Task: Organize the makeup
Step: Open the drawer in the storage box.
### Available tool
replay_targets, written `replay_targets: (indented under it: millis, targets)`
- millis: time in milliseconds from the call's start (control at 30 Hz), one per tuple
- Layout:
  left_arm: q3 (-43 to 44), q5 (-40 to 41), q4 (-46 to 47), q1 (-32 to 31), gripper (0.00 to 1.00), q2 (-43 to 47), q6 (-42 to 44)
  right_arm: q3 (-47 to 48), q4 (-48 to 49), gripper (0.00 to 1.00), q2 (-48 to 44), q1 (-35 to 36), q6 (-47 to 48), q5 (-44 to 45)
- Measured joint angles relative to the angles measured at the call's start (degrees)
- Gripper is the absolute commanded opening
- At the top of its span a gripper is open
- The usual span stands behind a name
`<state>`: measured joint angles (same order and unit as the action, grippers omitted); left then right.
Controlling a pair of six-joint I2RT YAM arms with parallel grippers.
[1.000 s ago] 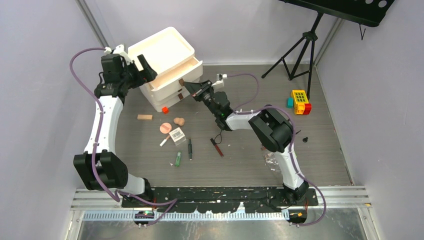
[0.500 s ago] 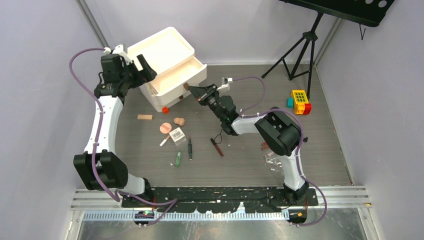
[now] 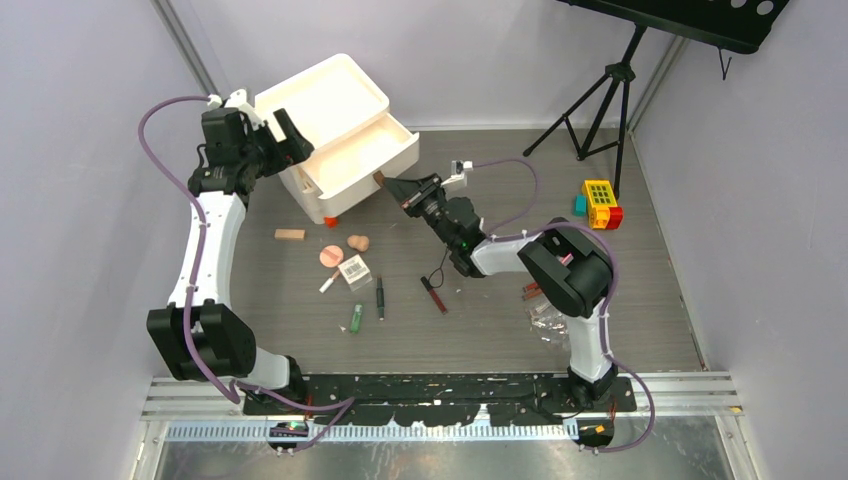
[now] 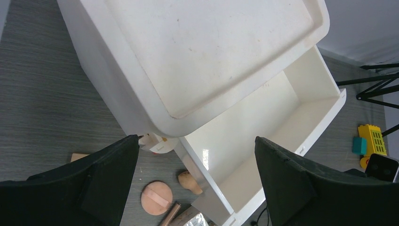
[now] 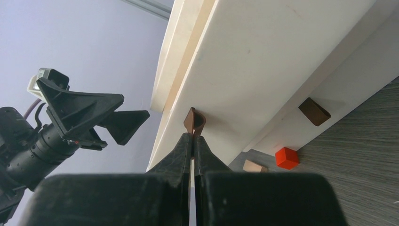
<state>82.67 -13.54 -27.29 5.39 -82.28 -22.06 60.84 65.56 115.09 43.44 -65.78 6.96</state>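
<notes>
On the far left my left gripper (image 4: 197, 141) hovers over the white drawer unit (image 3: 320, 100), fingers spread wide and holding nothing. The unit's upper drawer (image 3: 365, 160) stands partly open toward the right, and in the left wrist view what I can see of its inside is bare. On the table just near of the unit lies the makeup I have to sort. A pink puff (image 3: 331, 256) sits beside a peach sponge (image 3: 357, 242), with a clear barcoded box (image 3: 354, 270) just near of them. There is also a white tube (image 3: 328, 283), a green tube (image 3: 356, 318), a black pencil (image 3: 380, 297) and, a little further right, a red pencil (image 3: 434, 295). None of it is in the drawer. Right of the unit, my right gripper (image 5: 193, 141) has its fingers pressed together on the brown tab (image 5: 194, 121) at the drawer front, pinching it. I judge the step in hand to be opening the drawer, with the sorting itself not yet begun. The next move calls for checking that the gap is wide enough, letting go of the tab and backing off without nudging the drawer shut. Then I would go down for a first piece, and the thin pencils lying flat will need a low, careful pinch. The toy blocks (image 3: 598, 203) at the far right are not mine to touch.
</notes>
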Motion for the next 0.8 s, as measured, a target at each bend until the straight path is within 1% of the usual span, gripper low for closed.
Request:
replay_targets:
  millis: [800]
  targets:
    - [0.0,0.0,0.0,0.0,0.96,0.0,0.0,-5.0,0.9,0.0,-3.3,0.0,1.0,0.5]
